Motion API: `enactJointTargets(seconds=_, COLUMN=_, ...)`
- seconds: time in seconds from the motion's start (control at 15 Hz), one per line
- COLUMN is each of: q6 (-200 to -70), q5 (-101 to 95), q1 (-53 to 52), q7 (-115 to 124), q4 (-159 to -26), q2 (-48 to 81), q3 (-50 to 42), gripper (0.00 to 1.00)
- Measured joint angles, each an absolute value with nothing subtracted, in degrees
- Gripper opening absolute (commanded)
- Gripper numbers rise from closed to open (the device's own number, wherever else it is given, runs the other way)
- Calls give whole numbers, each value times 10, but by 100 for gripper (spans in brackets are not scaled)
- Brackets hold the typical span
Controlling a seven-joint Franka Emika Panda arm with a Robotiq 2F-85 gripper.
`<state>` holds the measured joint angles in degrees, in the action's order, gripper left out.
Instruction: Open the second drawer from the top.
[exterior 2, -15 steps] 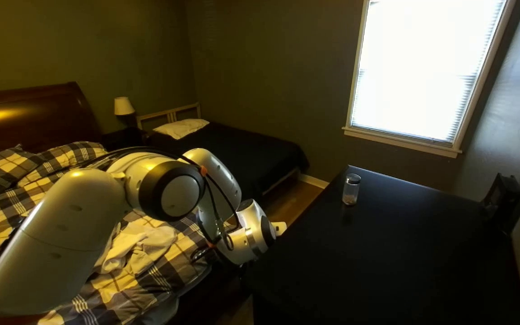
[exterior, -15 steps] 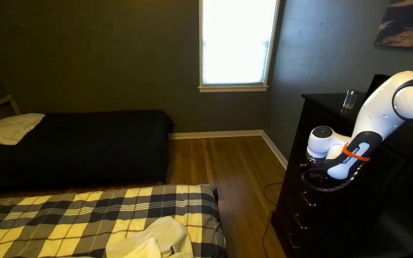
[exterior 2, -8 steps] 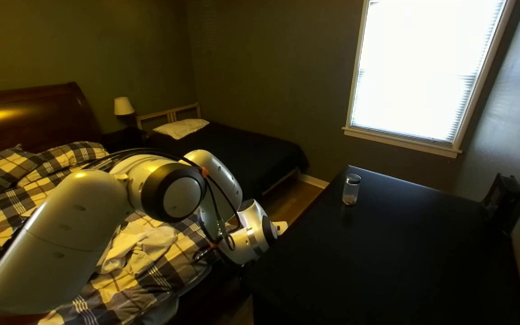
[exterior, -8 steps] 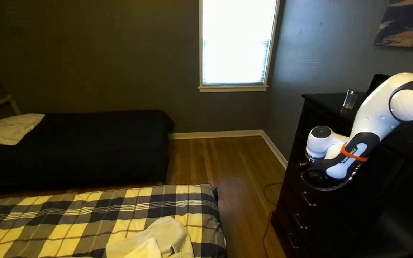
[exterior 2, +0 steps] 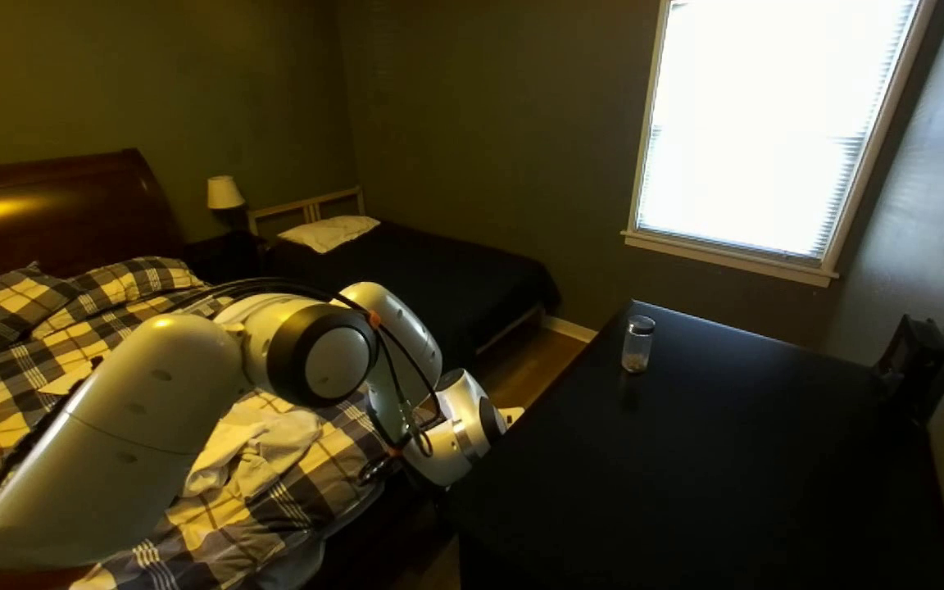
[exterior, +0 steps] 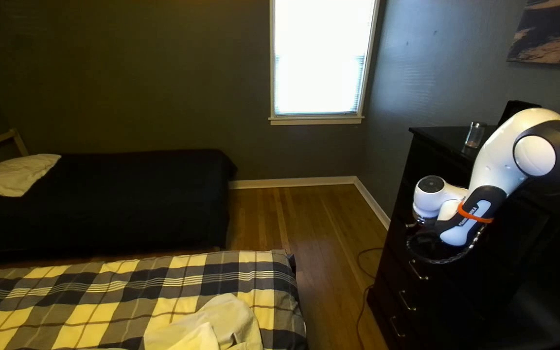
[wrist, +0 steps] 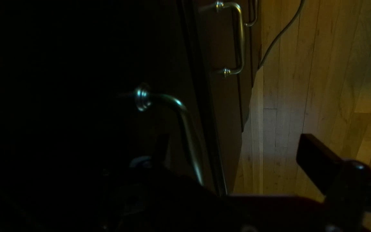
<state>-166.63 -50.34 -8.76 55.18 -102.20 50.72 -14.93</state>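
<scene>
Hand point(wrist: 233, 141) spread wide by drawer pull point(wrist: 189, 137); jar point(exterior 2: 637, 346) on dresser point(exterior 2: 710, 459) (cord point(wrist: 280, 33) on floor point(wrist: 285, 125)).

Home bedroom is being viewed: plaid-covered bed point(exterior: 90, 301), dark-covered bed point(exterior: 139, 204), pale pillow point(exterior: 15, 175), shaded lamp point(exterior 2: 225, 193) and dark dresser point(exterior 2: 701, 459) are being seen; daylight is being let in through a window point(exterior: 319, 58).

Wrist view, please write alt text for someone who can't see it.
Dim close-up of an open gripper, a curved metal drawer pull on a dark dresser appearing between its jaws, contact unclear. Further pulls show beyond, and a cable lies on the wooden floor.
</scene>
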Motion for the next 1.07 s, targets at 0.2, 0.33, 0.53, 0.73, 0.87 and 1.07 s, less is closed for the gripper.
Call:
enactJointTargets(seconds=0.2, q6=-1666, q5=-503, q1=-93, q7=552, q4=-1010, q2=526, q3=-155, gripper=100)
enactJointTargets(seconds=0.33, q6=-1666, q5=-503, q1=-94, q7=552, q4=-1004, q2=537, q3=-156, gripper=100)
enactJointTargets(seconds=0.53, q6=-1666, q5=-502, q1=-92, q7=550, q4=-999, q2=543, q3=-153, gripper=100)
enactJointTargets(seconds=0.73, q6=-1668, q5=-501, q1=-82, q7=543, q4=-997, q2=542, q3=-141, gripper=100)
enactJointTargets(seconds=0.87, q6=-1668, q5=-501, q1=-70, q7=527, q4=-1000, q2=538, q3=-125, gripper=100)
enactJointTargets(seconds=1.07, q6=-1668, q5=-501, q1=-47, q7=488, q4=-1007, q2=528, q3=-96, gripper=100)
